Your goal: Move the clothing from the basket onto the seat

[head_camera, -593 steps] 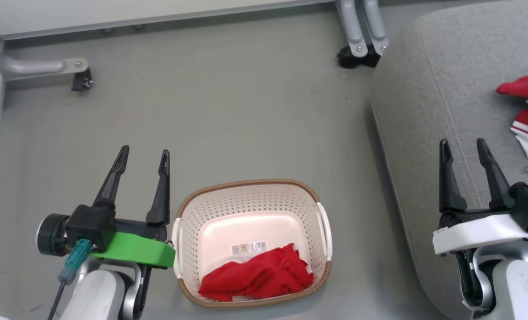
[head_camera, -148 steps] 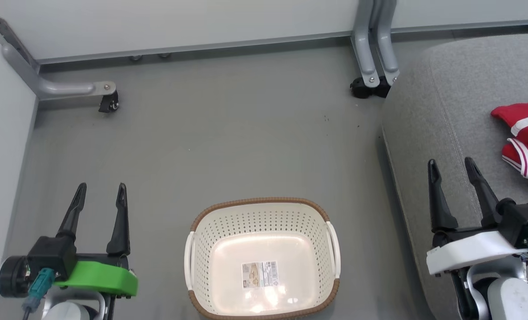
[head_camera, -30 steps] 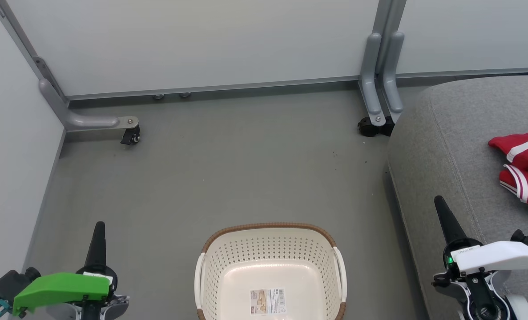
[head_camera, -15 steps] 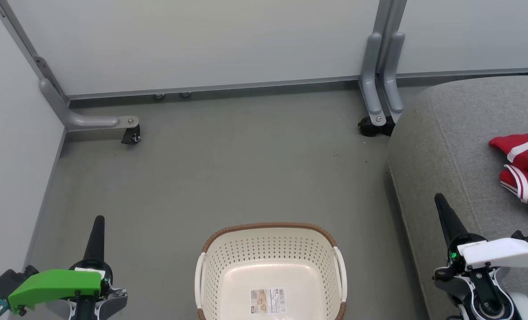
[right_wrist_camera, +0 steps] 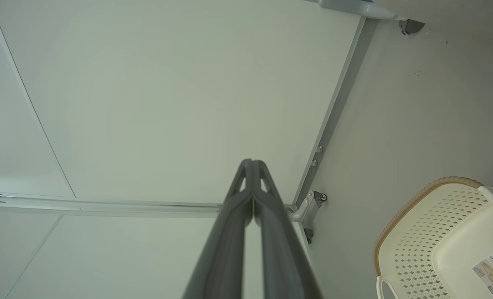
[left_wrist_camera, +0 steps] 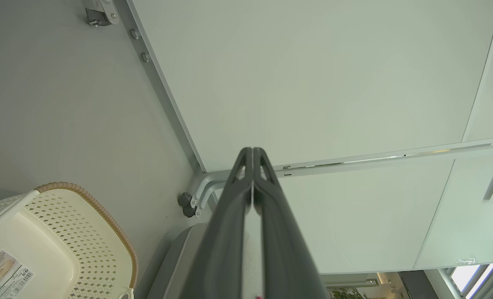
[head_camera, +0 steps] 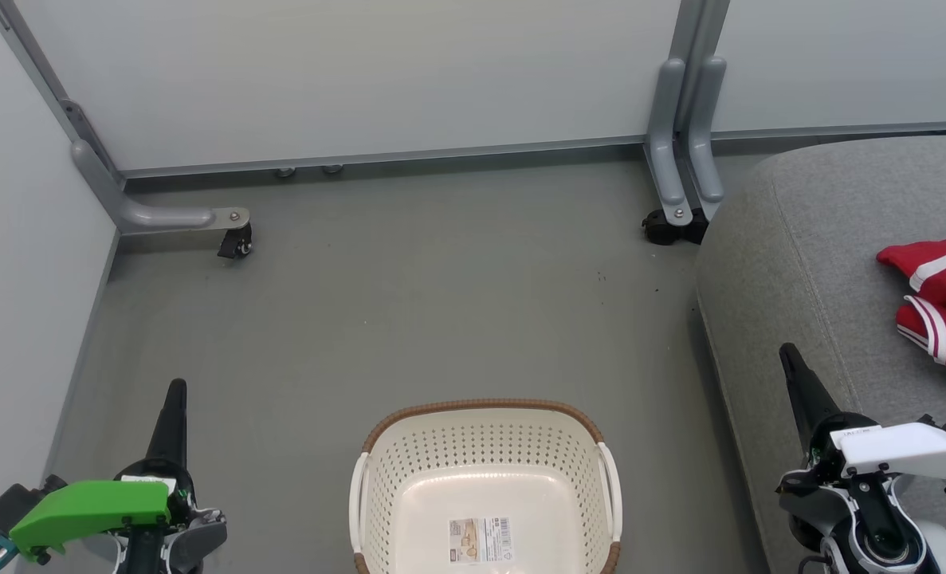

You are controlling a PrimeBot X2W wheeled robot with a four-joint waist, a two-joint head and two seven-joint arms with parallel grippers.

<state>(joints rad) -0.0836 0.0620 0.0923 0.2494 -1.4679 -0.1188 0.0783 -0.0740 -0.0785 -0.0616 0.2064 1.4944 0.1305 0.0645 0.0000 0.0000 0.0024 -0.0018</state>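
Two claws are in view, and we note both drawn fully closed with nothing between their long dark fingers. The left gripper (head_camera: 176,388), under a bright green wrist cover (head_camera: 90,509), sits at the lower left of the head view above the plain grey floor (head_camera: 441,303). It points up the view and stands apart from the cream-white perforated plastic basket with a brown woven-look rim (head_camera: 480,408), to that basket's left. The right gripper (head_camera: 787,352), under a white wrist cover (head_camera: 903,450), sits at the lower right, its joined fingers lying over the front part of the large grey fabric-upholstered seat with rounded edges and a stitched seam (head_camera: 791,263). Each wrist view confirms the same: finger pads pressed flat together along their length, pointed toward pale wall panels (head_camera: 361,80), with a corner of the basket off to one side. The basket rests on the floor at the bottom centre of the head view, just left of the seat, and its smooth bottom is bare around a small printed label sticker (head_camera: 480,529). The bright red soft clothing with white stripe trim (head_camera: 939,307) lies bunched on the seat at the right edge of the head view, cut off by the frame, clear of the right gripper and well apart from the basket. We cannot tell how many garments make up the heap. A grey metal partition leg with a black caster (head_camera: 668,227) stands by the seat's far corner.
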